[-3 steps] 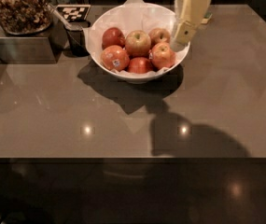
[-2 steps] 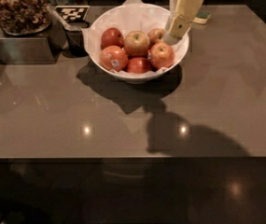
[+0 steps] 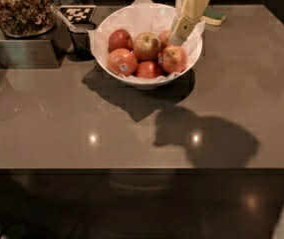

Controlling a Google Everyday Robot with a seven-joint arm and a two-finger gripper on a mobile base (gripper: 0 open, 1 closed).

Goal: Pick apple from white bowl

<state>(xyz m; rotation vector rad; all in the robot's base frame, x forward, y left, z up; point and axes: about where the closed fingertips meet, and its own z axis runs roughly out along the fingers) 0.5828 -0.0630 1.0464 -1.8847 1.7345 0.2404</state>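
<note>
The white bowl (image 3: 141, 81) stands at the back middle of the brown table, lined with crinkled white paper and holding several apples. The pale yellow-green apple (image 3: 146, 46) with a red blush lies in the middle of the pile. An orange-red apple with a sticker (image 3: 122, 62) lies at the front left. Deep red apples (image 3: 174, 59) lie around them. My gripper (image 3: 178, 34) comes down from the top right, cream coloured. Its tip is above the bowl's right side, just right of the pale apple and above a red one behind it.
A clear container of nuts (image 3: 18, 9) sits on a metal box (image 3: 19, 53) at the back left. A dark cup (image 3: 81, 43) and a checkered marker (image 3: 76, 13) stand beside the bowl. A yellow-green sponge (image 3: 213, 17) lies behind the bowl on the right.
My gripper has moved left over the bowl's right side, closer to the pale apple. The apples and the bowl have not moved.
</note>
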